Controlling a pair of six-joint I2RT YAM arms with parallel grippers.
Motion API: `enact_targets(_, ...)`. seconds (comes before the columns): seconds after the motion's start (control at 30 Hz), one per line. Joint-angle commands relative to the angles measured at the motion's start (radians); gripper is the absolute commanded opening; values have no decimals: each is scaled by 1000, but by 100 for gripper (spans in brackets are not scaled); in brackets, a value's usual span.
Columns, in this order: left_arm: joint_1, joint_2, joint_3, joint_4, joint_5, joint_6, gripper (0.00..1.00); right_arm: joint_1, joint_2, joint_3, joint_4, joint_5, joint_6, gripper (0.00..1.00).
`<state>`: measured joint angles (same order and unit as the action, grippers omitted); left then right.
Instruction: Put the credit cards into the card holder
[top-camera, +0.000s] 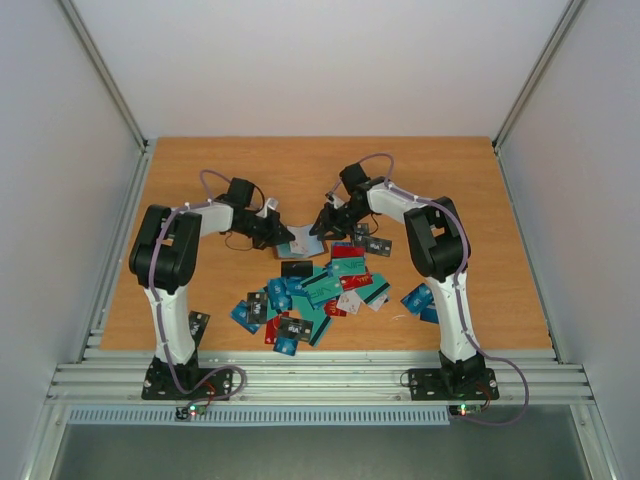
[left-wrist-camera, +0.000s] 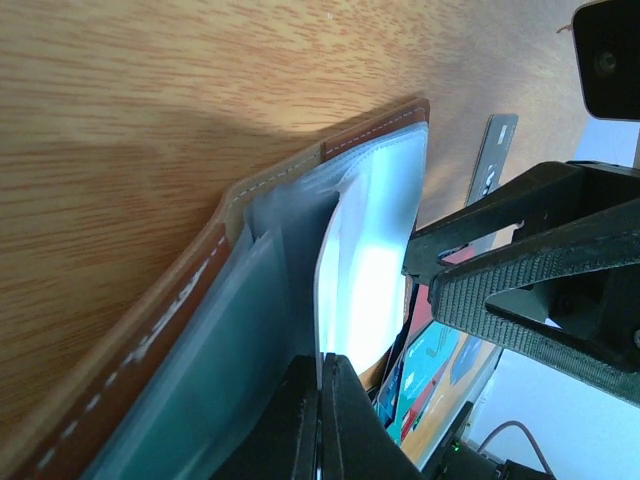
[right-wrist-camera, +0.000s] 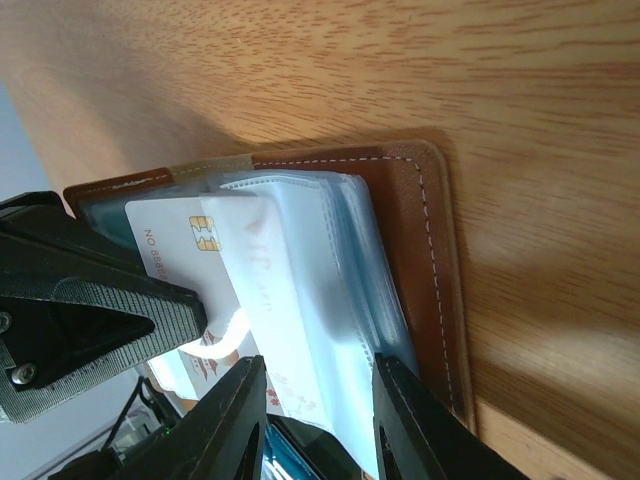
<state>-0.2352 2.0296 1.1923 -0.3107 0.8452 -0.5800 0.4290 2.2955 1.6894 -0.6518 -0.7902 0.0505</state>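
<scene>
Orange-brown wooden counter (top-camera: 200, 170) boxed in by white walls, aluminium rails along the near edge. At the middle of the overhead view, card holder (top-camera: 303, 246) lying open, brown cover down on the wood, clear sleeves (right-wrist-camera: 335, 270) fanned upward. Coming in from the left of it, left gripper (top-camera: 286, 238), closed tight on the edge of one clear sleeve, seen at the bottom of its own wrist view. From the right, right gripper (top-camera: 319, 231), fingers (right-wrist-camera: 238, 425) standing apart on either side of the sleeve bundle and a pale card with red print (right-wrist-camera: 290, 395); pressing on it or not, cannot tell. Upper left in the right wrist view, white chip card (right-wrist-camera: 175, 240) against the holder's sleeves. Just below the holder in the overhead view, loose credit cards (top-camera: 320, 290) heaped in blue, teal, red and black, a few strays at lower right and one beside the left arm's base.
</scene>
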Motion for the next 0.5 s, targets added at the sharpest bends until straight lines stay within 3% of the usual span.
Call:
enact_targets(0.0,-10,29,1,42,-85,-18,0,5,1,-42,-9,21,2,31)
enact_targets(0.47,-51,24,-26,101,-96,-45,2,4,-2,-80,6,10,58,31)
